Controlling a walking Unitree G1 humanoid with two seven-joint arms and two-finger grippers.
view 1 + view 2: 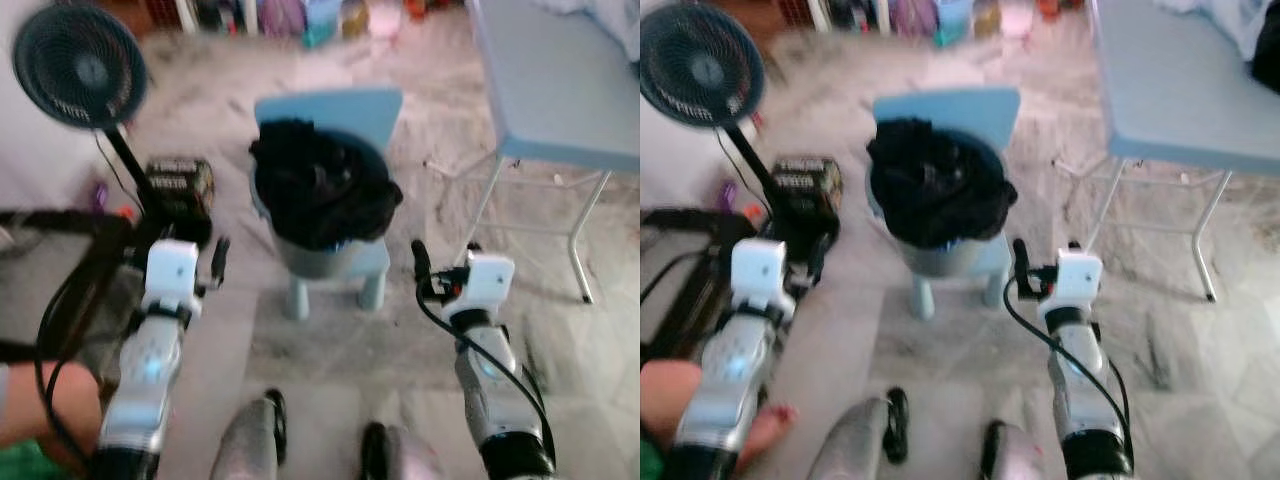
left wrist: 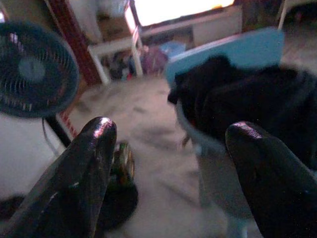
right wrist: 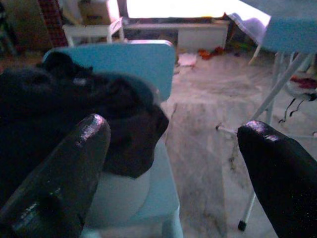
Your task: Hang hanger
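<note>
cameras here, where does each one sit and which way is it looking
Left eye view: on the head, looking down at the blue chair holding a bucket of black clothes; both silver arms show.
Right eye view: same scene, beside it.
Left wrist view: along the open left gripper toward chair and fan.
Right wrist view: along the open right gripper toward chair and table.
</note>
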